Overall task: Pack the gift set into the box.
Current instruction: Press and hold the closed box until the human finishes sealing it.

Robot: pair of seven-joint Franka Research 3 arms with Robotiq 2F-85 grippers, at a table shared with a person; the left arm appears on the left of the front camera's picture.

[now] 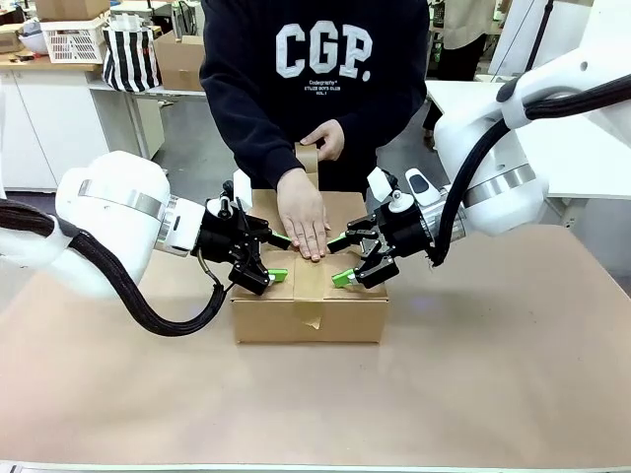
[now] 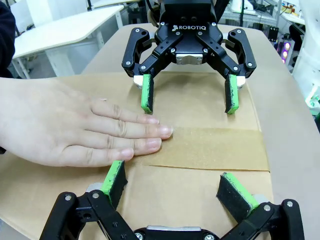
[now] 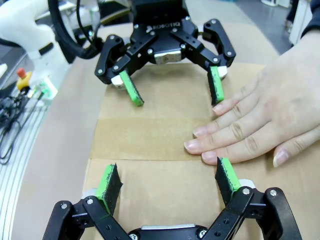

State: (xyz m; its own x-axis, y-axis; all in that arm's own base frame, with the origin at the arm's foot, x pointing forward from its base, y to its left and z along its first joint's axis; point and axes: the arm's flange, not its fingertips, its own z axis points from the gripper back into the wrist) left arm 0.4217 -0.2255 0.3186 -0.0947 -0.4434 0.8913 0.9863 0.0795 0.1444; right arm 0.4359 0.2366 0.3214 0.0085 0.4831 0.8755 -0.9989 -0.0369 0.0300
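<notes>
The box [image 1: 308, 315] stands shut at the table's middle, with a strip of brown tape [image 1: 309, 286] along its top seam. A person's hand [image 1: 303, 222] lies flat on the tape; the other hand holds a tape roll [image 1: 311, 158] behind the box. My left gripper [image 1: 278, 256] is open over the box top, left of the seam. My right gripper [image 1: 341, 259] is open opposite it. In the left wrist view my left gripper [image 2: 175, 182] faces the right gripper [image 2: 188, 95] across the tape [image 2: 215, 147]. The gift set is hidden.
The brown table [image 1: 493, 374] has free room around the box. Cables [image 3: 12, 115] lie off the table's edge in the right wrist view. Behind the person stand white tables [image 1: 582, 148], a smaller carton [image 1: 180, 59] and a basket [image 1: 74, 39].
</notes>
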